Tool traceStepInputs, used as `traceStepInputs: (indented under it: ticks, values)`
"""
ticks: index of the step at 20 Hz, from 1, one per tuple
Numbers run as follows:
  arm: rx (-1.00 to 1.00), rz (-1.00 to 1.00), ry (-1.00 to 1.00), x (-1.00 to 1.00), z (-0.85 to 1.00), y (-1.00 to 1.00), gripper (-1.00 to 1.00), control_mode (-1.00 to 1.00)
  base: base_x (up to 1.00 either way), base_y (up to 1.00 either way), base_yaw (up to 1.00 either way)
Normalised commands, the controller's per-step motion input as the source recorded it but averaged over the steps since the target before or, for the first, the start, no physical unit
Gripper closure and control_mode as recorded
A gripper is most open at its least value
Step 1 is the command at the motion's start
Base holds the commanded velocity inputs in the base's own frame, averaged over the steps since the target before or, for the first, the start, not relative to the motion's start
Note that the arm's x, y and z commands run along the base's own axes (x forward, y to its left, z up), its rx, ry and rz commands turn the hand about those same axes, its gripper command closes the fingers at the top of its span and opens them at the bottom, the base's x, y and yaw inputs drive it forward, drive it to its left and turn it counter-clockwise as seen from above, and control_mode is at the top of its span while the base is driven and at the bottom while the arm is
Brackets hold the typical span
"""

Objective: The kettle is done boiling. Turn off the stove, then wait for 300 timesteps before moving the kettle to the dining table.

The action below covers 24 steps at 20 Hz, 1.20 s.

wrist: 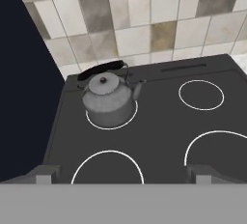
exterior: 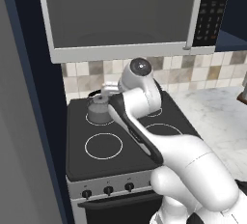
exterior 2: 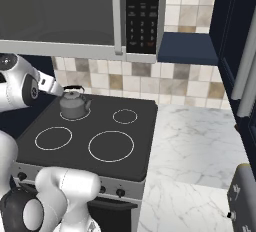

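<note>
Grey metal, the kettle [wrist: 108, 98] sat on the back-left ring of the stove [wrist: 159, 117], close under the tiled wall [wrist: 144, 20], with its black handle [wrist: 101, 69] arching over the lid and running roughly side to side in the hand view, spout [wrist: 138, 89] aimed toward the right back ring. The pincer [wrist: 123, 174] hung above the front part of the stove, its two tips spread as wide as they go and holding nothing. From the pincer the kettle lay ahead and a little to the left, well apart, lower down. In the left base view the arm's wrist [exterior: 140, 80] stood just right of the kettle. To my judgement, the coming reach would turn on going forward and left, with the tips straddling the handle across its long run.
</note>
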Motion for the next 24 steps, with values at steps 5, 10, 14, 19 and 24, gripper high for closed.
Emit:
traceStepInputs:
  ticks: [5,10,14,19,24]
  values:
    - [-0.03,0.00,-0.01,0.04,-0.30,0.00,-1.00,-1.00,0.00,0.00,0.00]
    - [0.00,0.00,0.00,0.26,-0.09,0.01,-1.00,-1.00,0.00,0.00,0.00]
    - [0.00,0.00,-0.01,0.32,-0.01,0.02,-1.00,-1.00,0.00,0.00,0.00]
    - [0.00,0.00,-0.01,0.27,-0.01,0.08,-1.00,-1.00,0.00,0.00,0.00]
    - [0.00,-0.01,-0.02,0.23,-0.01,0.13,-1.00,-1.00,0.00,0.00,0.00]
